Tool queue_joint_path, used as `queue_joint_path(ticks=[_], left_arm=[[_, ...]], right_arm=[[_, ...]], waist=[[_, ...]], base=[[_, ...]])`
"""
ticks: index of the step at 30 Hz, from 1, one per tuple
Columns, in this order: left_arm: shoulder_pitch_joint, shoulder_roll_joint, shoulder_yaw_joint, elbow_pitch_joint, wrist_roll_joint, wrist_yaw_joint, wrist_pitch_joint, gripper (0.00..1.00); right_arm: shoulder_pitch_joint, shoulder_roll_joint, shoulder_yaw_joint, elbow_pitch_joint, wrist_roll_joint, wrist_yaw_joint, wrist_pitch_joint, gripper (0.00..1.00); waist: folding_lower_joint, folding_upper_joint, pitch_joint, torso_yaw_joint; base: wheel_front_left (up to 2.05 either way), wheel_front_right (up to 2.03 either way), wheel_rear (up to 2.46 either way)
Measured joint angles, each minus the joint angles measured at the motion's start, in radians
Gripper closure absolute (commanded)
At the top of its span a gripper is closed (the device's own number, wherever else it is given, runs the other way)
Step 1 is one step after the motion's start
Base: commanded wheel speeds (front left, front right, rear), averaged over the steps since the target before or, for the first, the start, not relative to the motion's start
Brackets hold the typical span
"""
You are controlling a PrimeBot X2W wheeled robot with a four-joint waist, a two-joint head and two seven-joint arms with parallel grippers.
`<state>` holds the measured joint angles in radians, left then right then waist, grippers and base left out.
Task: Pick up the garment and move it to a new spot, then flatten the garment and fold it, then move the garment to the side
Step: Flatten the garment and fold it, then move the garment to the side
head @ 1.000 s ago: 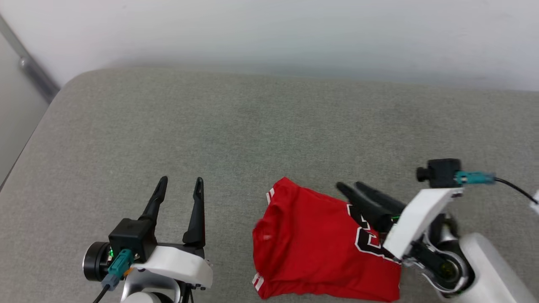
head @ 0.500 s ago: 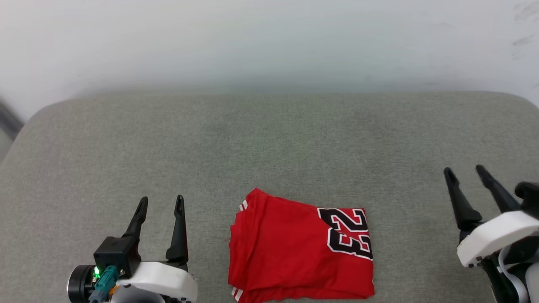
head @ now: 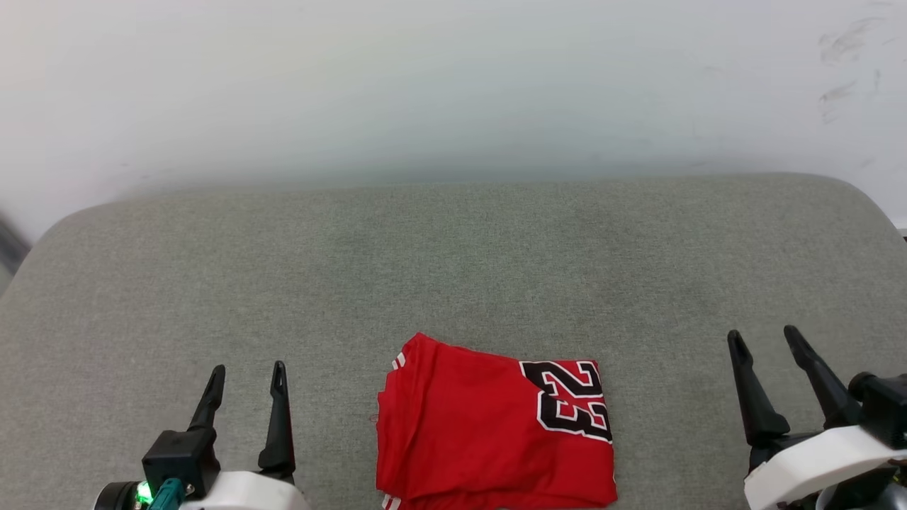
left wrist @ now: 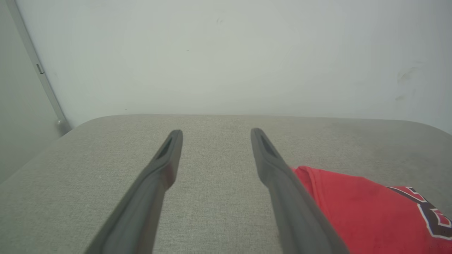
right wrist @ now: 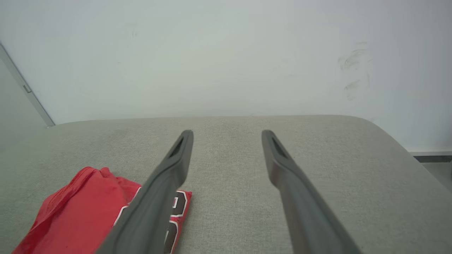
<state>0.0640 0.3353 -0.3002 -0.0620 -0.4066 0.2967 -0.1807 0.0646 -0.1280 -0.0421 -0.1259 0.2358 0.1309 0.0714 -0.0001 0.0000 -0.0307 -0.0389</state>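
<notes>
The garment (head: 489,432) lies folded into a compact red rectangle near the front middle of the grey cushion, its black "23" print facing up at the right end. My left gripper (head: 248,370) stands open at the lower left, apart from the garment, with nothing between its fingers. My right gripper (head: 764,334) stands open at the lower right, also clear of the cloth. In the left wrist view the garment (left wrist: 367,215) shows to the right of the left gripper (left wrist: 215,132). In the right wrist view the garment (right wrist: 74,215) lies left of the right gripper (right wrist: 227,133).
The grey fabric cushion (head: 453,269) spreads wide behind and beside the garment, with rounded corners at far left and far right. A pale wall (head: 453,85) rises right behind it. A grey vertical strip (left wrist: 39,70) runs down the wall at the left.
The head camera has swung right and tilted, shifting the whole picture. My right gripper has come off the garment's printed end and drawn back to the right. The garment now lies flat by itself.
</notes>
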Motion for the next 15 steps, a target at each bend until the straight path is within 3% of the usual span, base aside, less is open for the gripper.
queue_joint_path(ticks=[15], left_arm=[[0.006, 0.01, -0.001, 0.015, -0.008, 0.001, 0.001, 0.0]], right_arm=[[0.028, 0.029, -0.008, -0.055, -0.002, 0.0, 0.043, 0.0]], waist=[[0.0001, 0.0, 0.003, 0.004]], base=[[0.0, 0.0, 0.0]])
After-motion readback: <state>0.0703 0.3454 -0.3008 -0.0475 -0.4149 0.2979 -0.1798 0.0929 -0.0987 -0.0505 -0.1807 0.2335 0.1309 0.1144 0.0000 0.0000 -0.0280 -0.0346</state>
